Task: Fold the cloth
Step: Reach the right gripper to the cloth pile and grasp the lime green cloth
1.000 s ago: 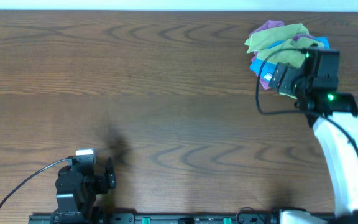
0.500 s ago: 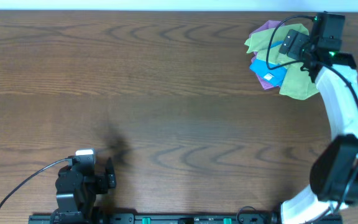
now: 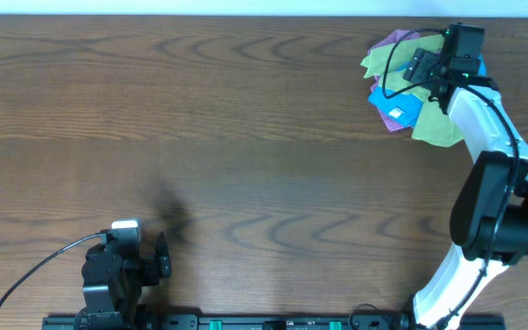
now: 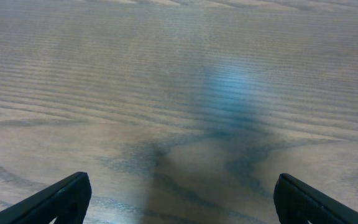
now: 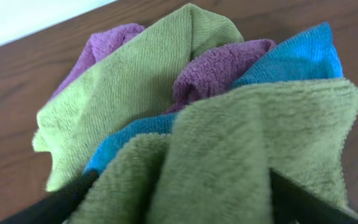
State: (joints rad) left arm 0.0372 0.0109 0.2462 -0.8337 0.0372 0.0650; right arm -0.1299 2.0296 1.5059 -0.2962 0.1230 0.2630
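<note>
A crumpled pile of cloths lies at the table's far right: green (image 3: 401,55), blue (image 3: 398,103) and purple (image 3: 394,38). My right gripper (image 3: 432,67) is down on top of the pile. In the right wrist view its fingers (image 5: 179,199) are spread wide, with a thick fold of green cloth (image 5: 229,149) between them. Blue cloth (image 5: 300,59) and purple cloth (image 5: 222,65) show behind it. My left gripper (image 3: 161,258) rests at the near left edge. It is open and empty over bare wood in the left wrist view (image 4: 179,199).
The brown wooden table (image 3: 246,137) fills the view. Its far edge runs just behind the pile, with a white surface (image 5: 17,18) beyond. A black cable (image 3: 26,275) trails from the left arm.
My right arm has swung from the near right side of the pile toward the far edge. Its gripper now sits on top of the pile. The left arm has not moved.
</note>
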